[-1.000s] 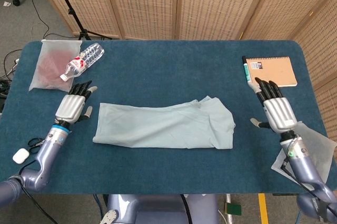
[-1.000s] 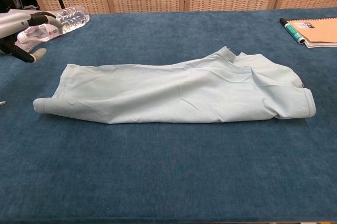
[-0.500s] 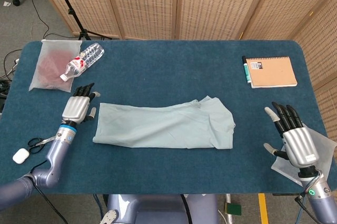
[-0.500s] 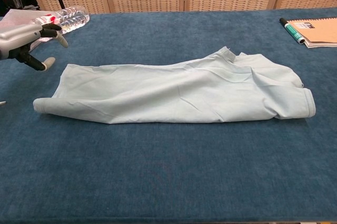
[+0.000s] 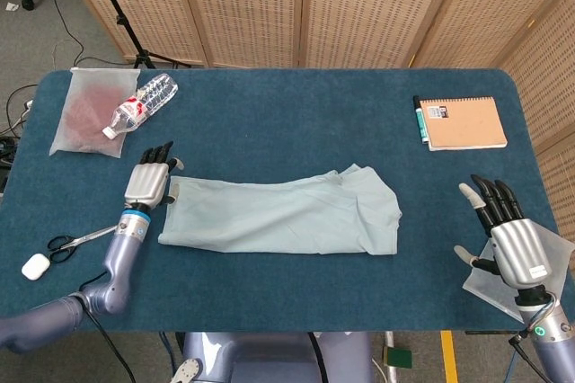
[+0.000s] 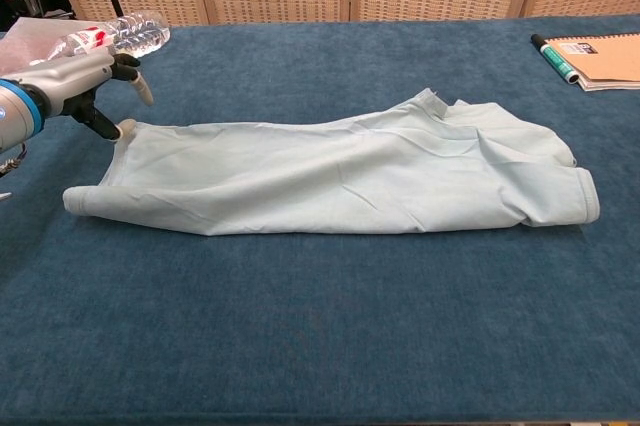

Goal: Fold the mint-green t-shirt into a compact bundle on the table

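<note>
Left hand [image 5: 148,184] moved in to shirt [image 5: 278,214] corner, open, empty; right hand [image 5: 512,246] withdrawn, open. Next fold likely starting.

Right hand [image 5: 510,241] absent from chest view; its forearm cut by head view's lower right edge. Tan spiral notebook [image 6: 608,48] clipped by chest view's right edge. Label print on clear plastic water bottle [image 5: 142,103] too small to read
</note>
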`<state>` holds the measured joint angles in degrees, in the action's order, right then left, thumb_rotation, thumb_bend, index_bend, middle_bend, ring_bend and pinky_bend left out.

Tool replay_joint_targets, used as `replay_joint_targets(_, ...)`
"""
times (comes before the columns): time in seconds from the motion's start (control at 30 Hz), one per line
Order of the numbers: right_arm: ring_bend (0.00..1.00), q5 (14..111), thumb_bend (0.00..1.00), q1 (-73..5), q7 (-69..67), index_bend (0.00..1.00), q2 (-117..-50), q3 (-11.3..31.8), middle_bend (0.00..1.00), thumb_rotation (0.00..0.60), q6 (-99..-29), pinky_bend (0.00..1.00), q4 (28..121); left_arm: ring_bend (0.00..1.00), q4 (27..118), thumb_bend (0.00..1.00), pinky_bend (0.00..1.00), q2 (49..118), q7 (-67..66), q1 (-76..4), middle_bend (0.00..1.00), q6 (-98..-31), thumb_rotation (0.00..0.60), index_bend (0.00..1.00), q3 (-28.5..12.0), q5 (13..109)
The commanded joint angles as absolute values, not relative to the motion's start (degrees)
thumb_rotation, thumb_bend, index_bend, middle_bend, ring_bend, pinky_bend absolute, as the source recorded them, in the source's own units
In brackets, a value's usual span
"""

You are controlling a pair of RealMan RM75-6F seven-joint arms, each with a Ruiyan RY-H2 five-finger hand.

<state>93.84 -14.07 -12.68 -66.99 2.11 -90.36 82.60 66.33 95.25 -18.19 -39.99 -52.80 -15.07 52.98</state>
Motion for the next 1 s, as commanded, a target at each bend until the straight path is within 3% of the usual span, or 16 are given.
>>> replay_joint_targets(0.03, 0.00, 93.85, 0.00, -14.03, -12.77, 0.00, -66.99, 2.22, 0.00, 0.600, -90.11, 0.00, 82.58, 0.00, 65.23, 0.42, 0.00, 96.16, -18.90, -40.72, 0.00, -51.56, 0.600, 0.36, -15.88, 50.69)
replay_joint_targets(0.33, 0.00, 93.94, 0.00, -13.84, -12.44, 0.00, -67.15, 2.66, 0.00, 0.600, -89.60, 0.00, 82.74, 0.00, 63.37, 0.42, 0.00, 96.82, -17.01, -40.66, 0.00, -50.43, 0.600, 0.42, -16.28, 49.12)
replay_joint_targets(1.0, 0.00, 94.39, 0.00, -13.33, -12.67, 0.00, -67.12, 3.27, 0.00, 0.600, -89.40, 0.00, 82.96, 0.00, 60.19, 0.43, 0.00, 98.44, -16.97, -41.50, 0.00, -49.02, 0.600, 0.44, -15.92, 48.07)
